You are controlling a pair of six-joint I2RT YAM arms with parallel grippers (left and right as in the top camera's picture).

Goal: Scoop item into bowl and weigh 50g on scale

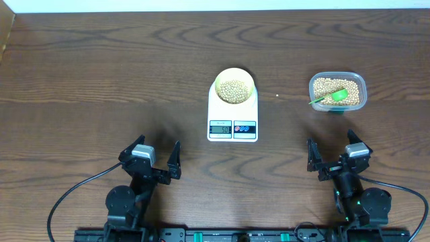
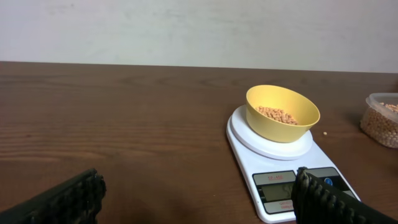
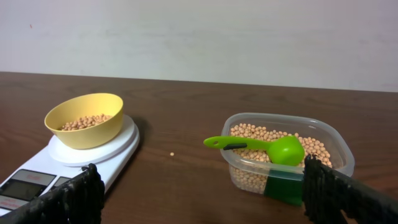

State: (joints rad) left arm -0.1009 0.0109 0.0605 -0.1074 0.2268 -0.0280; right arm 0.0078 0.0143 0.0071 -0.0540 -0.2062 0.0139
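A pale yellow bowl (image 1: 234,87) partly filled with beige beans (image 1: 234,91) stands on the round platform of the white scale (image 1: 232,119) at mid-table; the left wrist view shows the bowl (image 2: 283,112) and the scale (image 2: 273,163) too. More beans fill a clear tub (image 1: 337,92) to the right, with a green scoop (image 1: 332,97) lying on them. My left gripper (image 1: 152,157) rests open near the front edge, left of the scale, holding nothing. On the other side, my right gripper (image 1: 333,151) is open and empty, just in front of the tub (image 3: 287,160) and scoop (image 3: 267,147).
One stray bean (image 1: 277,95) lies on the dark wooden table (image 1: 101,81) between scale and tub, also in the right wrist view as a stray bean (image 3: 172,154). A pale wall rises behind the table's far edge. Cables run along the front edge by the arm bases.
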